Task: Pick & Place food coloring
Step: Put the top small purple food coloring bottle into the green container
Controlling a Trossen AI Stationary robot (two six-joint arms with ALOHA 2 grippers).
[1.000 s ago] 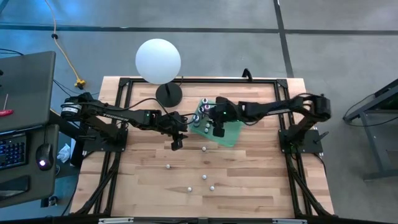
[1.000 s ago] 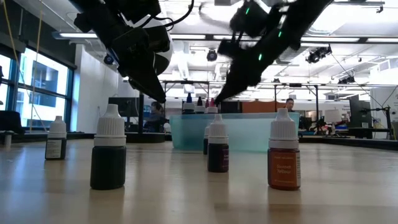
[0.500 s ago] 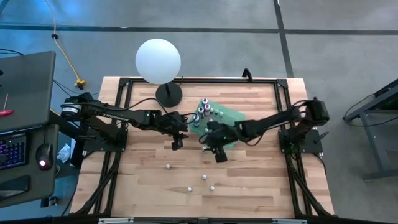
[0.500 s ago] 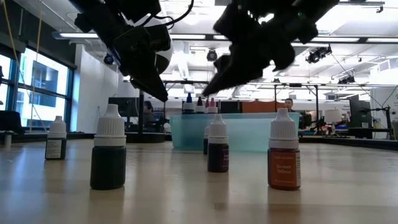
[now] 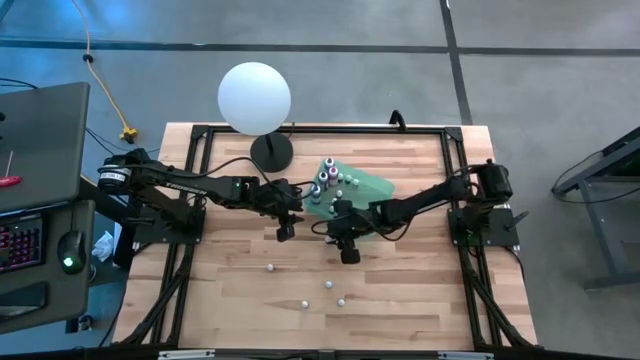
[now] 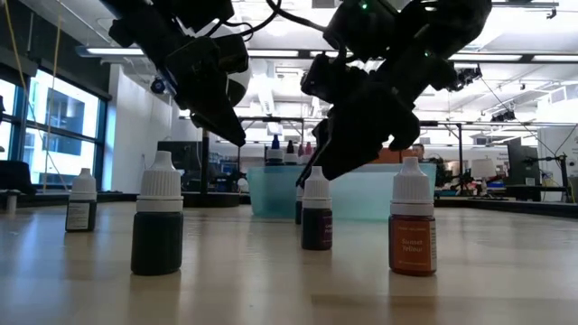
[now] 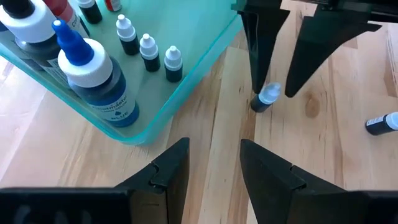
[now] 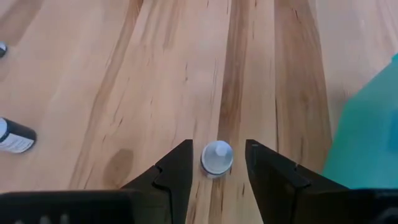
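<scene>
Right gripper (image 8: 216, 163) is low over the wooden table (image 5: 400, 300), just off the near edge of the green tray (image 5: 372, 186); its two dark wedge-shaped fingers (image 8: 177, 168) stand apart on either side of one small upright food coloring bottle (image 8: 217, 157), round white cap up, with a gap visible on both sides, so nothing is clamped. The left wrist view shows the same bottle (image 7: 267, 98) between the right arm's two tapered black fingers, standing on a pale plank beside the tray's translucent rim. Left gripper (image 7: 214, 163) hovers above the table by the tray's left corner, fingers parted and empty. The tray is a shallow rectangular dish of glossy teal-green plastic with a rounded corner (image 7: 146, 127); inside it stand a larger bottle with a blue pointed nozzle (image 7: 87, 71) on a white collar and three tiny dark bottles with white dropper caps (image 7: 148, 51) in a row. Loose bottles remain on the near half of the table: a dark one with a ribbed white cap (image 6: 158, 226), an orange-brown one (image 6: 413, 230), a dark purple one (image 6: 316, 217) and a small one far left (image 6: 81, 202). A smooth white ball on a black stand (image 5: 255, 97) sits at the table's far edge.
</scene>
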